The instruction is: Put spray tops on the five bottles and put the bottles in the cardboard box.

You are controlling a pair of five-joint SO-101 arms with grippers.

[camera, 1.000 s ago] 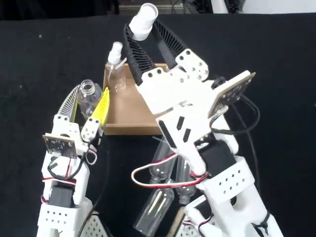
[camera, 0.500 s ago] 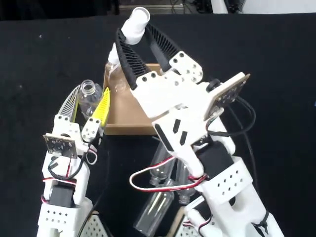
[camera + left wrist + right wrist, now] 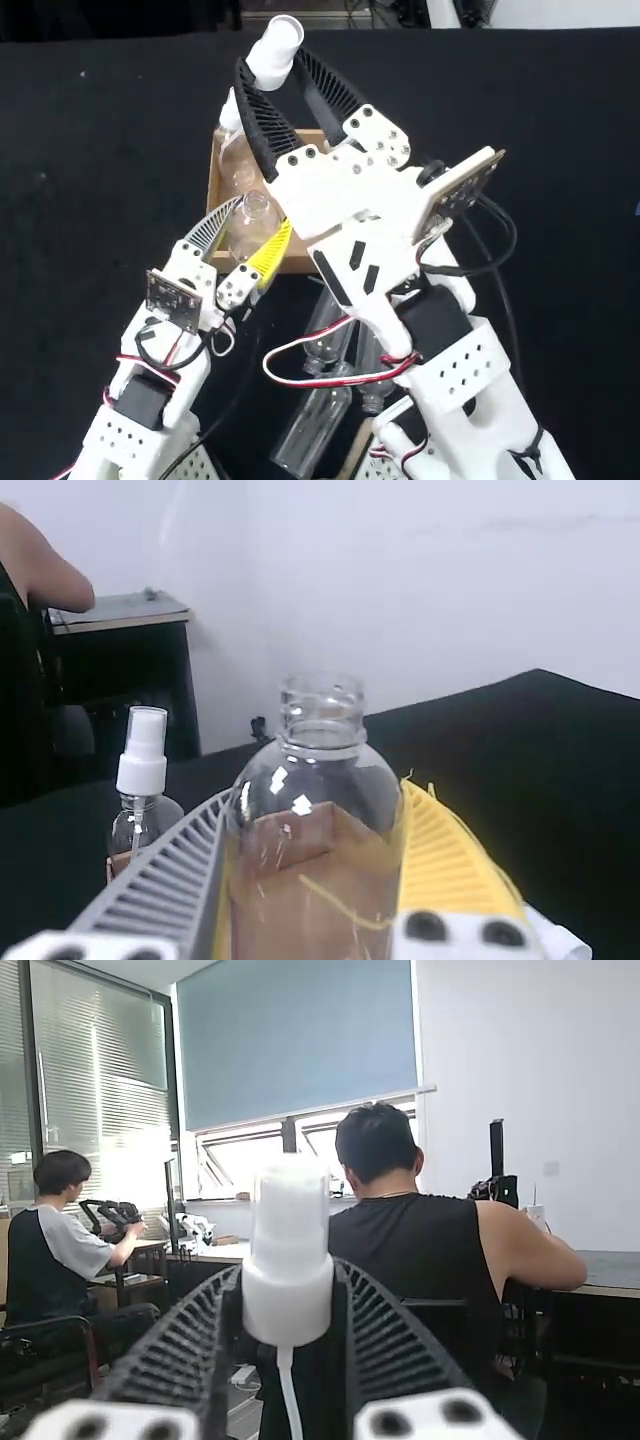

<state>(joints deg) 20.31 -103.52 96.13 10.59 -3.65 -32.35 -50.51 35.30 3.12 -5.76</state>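
The left gripper [image 3: 260, 212] grips a clear, uncapped bottle [image 3: 250, 230] upright between its grey and yellow fingers, over the near edge of the cardboard box [image 3: 214, 168]. The right gripper [image 3: 288, 1295] pinches a white spray top [image 3: 290, 1250], raised above the box's far side. A capped bottle [image 3: 141, 785] stands inside the box.
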